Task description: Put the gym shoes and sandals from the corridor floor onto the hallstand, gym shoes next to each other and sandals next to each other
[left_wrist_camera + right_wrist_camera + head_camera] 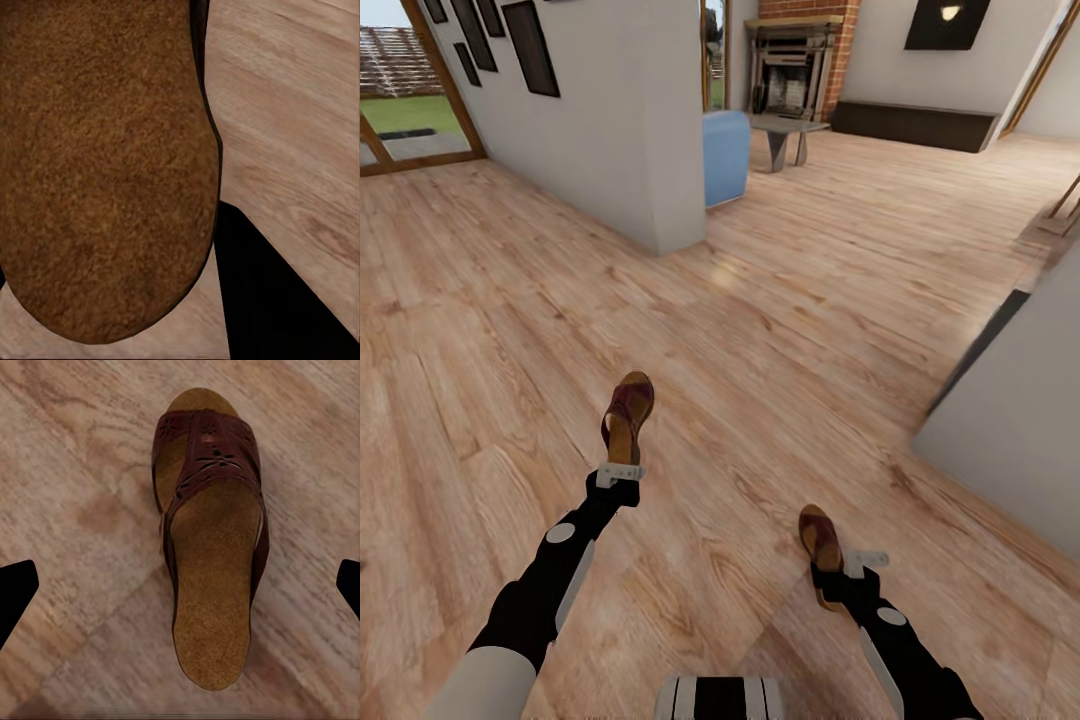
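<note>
Two brown sandals lie in reach over the corridor floor [780, 330] of light wood planks. One sandal [628, 412] sticks out forward from my left gripper [620, 474], which is shut on its heel end; its tan insole [105, 165] sits very close to the left wrist camera. The other sandal [820, 540] [214, 540] rests on the floor directly under my right gripper [852, 568], whose dark fingertips [15, 600] stand wide apart on either side of it without touching, so this gripper is open. The gym shoes and the hallstand are out of view.
A white partition wall [630, 130] juts in ahead on the left, with a blue armchair [726, 155], a grey table [785, 130] and a brick fireplace [792, 60] behind it. A light-grey wall block [1020, 410] stands close on the right. Open floor lies ahead.
</note>
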Robot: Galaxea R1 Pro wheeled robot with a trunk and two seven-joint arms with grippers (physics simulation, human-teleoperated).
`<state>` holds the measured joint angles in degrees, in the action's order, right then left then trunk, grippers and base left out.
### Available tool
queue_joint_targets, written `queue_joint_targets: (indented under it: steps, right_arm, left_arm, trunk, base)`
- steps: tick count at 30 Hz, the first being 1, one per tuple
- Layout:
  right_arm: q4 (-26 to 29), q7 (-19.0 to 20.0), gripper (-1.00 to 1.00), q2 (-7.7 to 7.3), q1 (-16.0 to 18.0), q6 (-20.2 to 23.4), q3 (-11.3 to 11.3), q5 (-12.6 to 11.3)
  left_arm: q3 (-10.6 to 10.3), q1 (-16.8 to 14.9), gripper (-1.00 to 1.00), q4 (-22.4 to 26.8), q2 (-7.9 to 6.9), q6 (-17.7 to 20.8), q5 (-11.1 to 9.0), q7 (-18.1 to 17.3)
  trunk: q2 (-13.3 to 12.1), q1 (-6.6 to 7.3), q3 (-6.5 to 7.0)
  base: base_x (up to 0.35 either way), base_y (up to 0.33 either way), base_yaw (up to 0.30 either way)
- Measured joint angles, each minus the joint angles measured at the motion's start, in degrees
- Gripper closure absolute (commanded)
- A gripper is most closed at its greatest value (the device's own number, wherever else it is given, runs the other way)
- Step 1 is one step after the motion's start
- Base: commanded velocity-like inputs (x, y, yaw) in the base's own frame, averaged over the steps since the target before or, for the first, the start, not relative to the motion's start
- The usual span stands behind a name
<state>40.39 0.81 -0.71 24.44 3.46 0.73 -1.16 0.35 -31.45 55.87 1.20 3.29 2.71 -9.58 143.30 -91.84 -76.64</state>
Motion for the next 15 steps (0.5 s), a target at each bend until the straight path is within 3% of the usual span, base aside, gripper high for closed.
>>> queue_joint_targets:
  steps: [7,15]
  right_arm:
    - [-2.39,-0.02,-1.0,-0.04,0.05,-5.71,-0.06,0.15]
    - [-3.77,-0.02,-1.0,-0.16,1.78,-6.7,-0.09,0.13]
  left_arm:
    - [0.0,-0.01,1.0,0.0,0.0,0.07,0.11,-0.03]
    - [0.07,-0.01,1.0,0.0,0.0,0.08,0.09,0.0]
  trunk:
    - [0.1,-0.18,-1.64]
    - [0.2,-0.39,-3.42]
  base:
    - [0.0,0.0,0.01]
    - [0.0,0.0,0.0]
